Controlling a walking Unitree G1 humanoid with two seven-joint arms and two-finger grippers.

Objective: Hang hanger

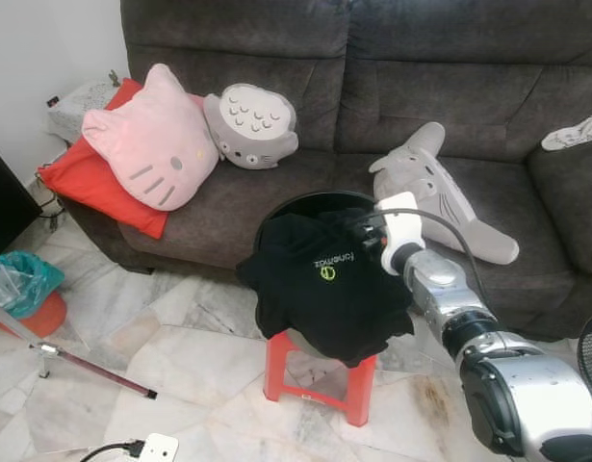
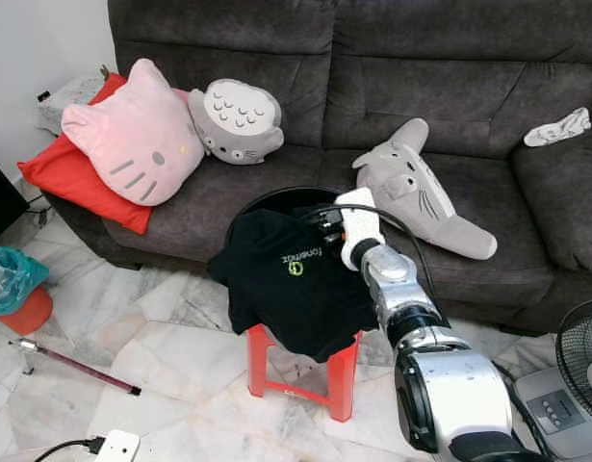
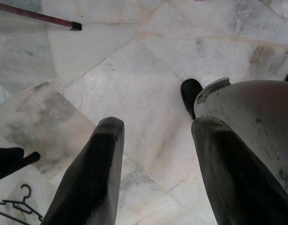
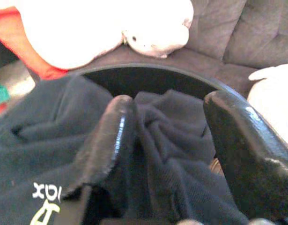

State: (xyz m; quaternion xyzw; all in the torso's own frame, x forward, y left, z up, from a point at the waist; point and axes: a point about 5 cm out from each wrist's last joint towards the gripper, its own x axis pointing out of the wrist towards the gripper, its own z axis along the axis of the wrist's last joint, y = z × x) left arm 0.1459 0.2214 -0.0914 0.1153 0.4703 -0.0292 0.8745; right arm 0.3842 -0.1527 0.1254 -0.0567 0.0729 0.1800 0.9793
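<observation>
Right gripper (image 4: 169, 140): your right arm reaches out over the black shirt (image 1: 320, 289). Its two fingers are spread apart, with bunched shirt cloth between them.
Black shirt: it lies draped over a black round basket (image 1: 310, 200) on the red stool (image 1: 320, 371), in front of the grey sofa (image 1: 421, 77).
Hanger (image 3: 15, 205): you can see a thin black hanger on the marble floor (image 3: 134, 70), down by your left side, well apart from the right gripper.
Left gripper (image 3: 158, 173): it hangs low over the floor, fingers spread wide, the hanger near it.
</observation>
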